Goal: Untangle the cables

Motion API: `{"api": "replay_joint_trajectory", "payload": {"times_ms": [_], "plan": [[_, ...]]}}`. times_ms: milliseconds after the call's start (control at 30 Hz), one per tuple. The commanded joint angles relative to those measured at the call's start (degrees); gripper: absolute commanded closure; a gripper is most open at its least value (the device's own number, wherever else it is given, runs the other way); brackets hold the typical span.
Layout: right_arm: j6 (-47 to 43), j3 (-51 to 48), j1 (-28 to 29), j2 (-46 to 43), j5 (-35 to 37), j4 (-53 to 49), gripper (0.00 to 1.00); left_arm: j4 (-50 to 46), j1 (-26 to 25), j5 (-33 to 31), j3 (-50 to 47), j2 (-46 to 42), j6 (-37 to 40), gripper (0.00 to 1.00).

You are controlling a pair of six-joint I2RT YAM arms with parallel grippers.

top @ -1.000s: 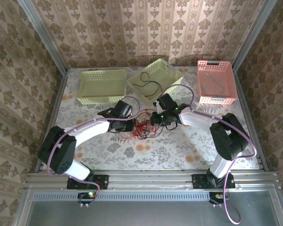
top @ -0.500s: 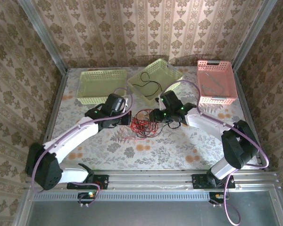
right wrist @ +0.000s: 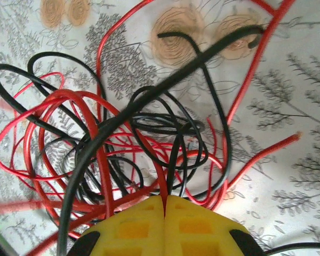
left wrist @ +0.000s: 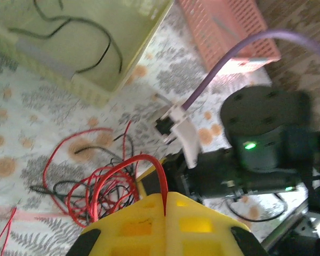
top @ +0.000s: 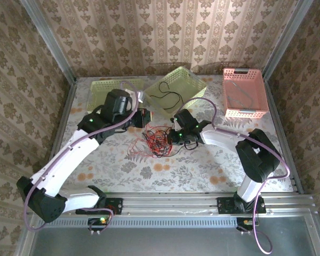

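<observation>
My left gripper is pinched fully closed on one red cable, which arcs up out of the seam between its yellow fingers; over the last second I have drawn that arm up and back toward the far baskets, so the strand now rises out of the pile rather than lying in it. As I judge it, that is one cable beginning to part from the rest, though its other end is still buried. My right gripper is closed too; it shifted briefly and has settled low beside the heap, with a red and a black strand running into its seam, apparently anchoring it. The cables lie knotted on the floral table, between the two grippers.

Counted: two arms; one tangle, its red and black strands too looped to number; three baskets, namely two pale green baskets and one pink basket; one black cable already in the middle basket.
</observation>
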Motion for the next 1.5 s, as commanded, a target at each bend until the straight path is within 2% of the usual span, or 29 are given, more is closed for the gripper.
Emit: {"api": "replay_joint_trajectory", "payload": {"times_ms": [0,167,400,500,600,700,800,867,1067,1133,1233,1400,1467], "plan": [[-0.78,-2.84,-1.42,-4.81,3.71,-0.65,1.0,-1.78,-0.34,2.1,4.53,-0.85,1.18,1.0],[-1.58,-6.6,-3.13,-10.33,4.49,-1.43,0.97,-3.13,-0.45,0.45,9.91,-0.53,2.78,1.0],[-3.49,-7.02,-4.55,-16.78,6.96,-4.44,0.74,-2.89,-0.09,-3.43,17.32,-0.61,7.75,1.0],[-3.66,-6.65,-5.97,-21.28,6.83,-5.79,0.67,0.59,1.27,-6.21,17.18,-1.25,8.93,1.0],[-3.99,-6.62,-6.71,-25.33,6.33,-6.87,0.64,1.67,4.14,-6.31,16.76,-0.98,7.86,1.0],[-5.34,-5.41,-7.05,-29.37,8.16,-9.88,0.6,4.12,6.33,-4.95,14.15,-1.8,5.86,1.0],[-6.76,-4.56,-7.17,-32.82,10.79,-11.52,0.58,6.26,7.32,-7.64,11.67,-2.64,5.94,1.0],[-6.48,-5.15,-7.23,-34.23,11.68,-11.0,0.57,7.39,9.36,-10.16,10.21,-2.28,5.79,1.0],[-5.6,-6.37,-7.36,-34.66,12.75,-9.48,0.57,14.21,21.96,-14.56,5.35,2.19,-0.06,1.0],[-5.01,-6.85,-7.45,-35.07,12.66,-9.19,0.56,17.63,25.66,-17.1,3.66,5.01,-1.28,1.0],[-4.16,-7.77,-7.43,-35.86,12.09,-8.62,0.56,17.74,29.66,-19.68,4.78,10.93,-1.91,1.0],[-4.39,-8.12,-7.44,-36.98,11.85,-10.24,0.56,18.53,33.97,-13.16,9.17,20.82,-2.82,1.0],[-4.63,-7.88,-7.53,-37.36,11.9,-11.11,0.56,18.1,34.28,-13.01,11.73,24.56,-0.96,1.0]]}}
